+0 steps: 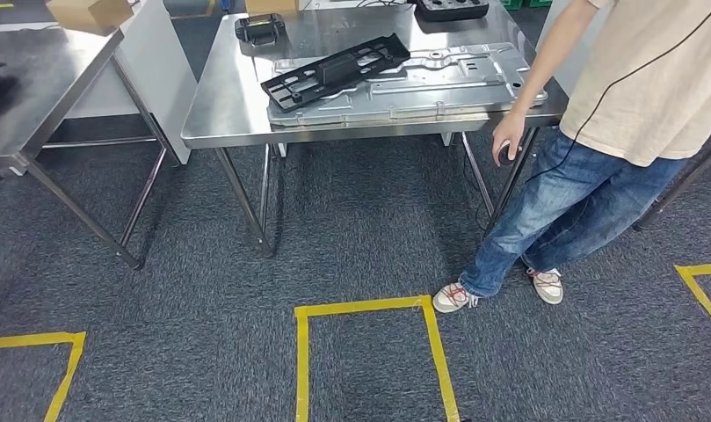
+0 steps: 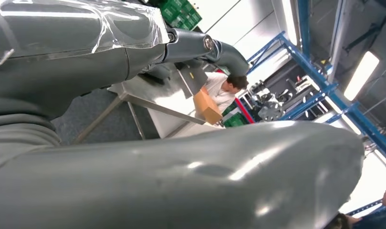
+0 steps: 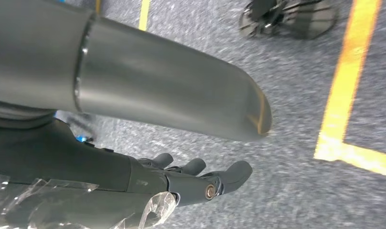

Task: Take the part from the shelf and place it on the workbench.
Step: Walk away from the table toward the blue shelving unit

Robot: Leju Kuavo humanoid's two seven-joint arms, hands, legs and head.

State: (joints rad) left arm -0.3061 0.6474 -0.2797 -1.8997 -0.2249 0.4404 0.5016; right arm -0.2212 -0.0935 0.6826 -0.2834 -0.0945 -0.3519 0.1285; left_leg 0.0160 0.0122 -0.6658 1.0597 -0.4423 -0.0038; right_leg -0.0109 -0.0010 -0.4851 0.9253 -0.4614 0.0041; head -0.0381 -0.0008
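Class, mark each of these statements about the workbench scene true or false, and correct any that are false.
1. A black part lies on the silver metal panel on the workbench. True.
2. A person stands at the workbench's right end. True.
3. The right hand holds the black part. False: it holds nothing, its fingers apart above the carpet.
4. The tape squares on the floor are red. False: they are yellow.
5. A cardboard box sits on the left table. True.
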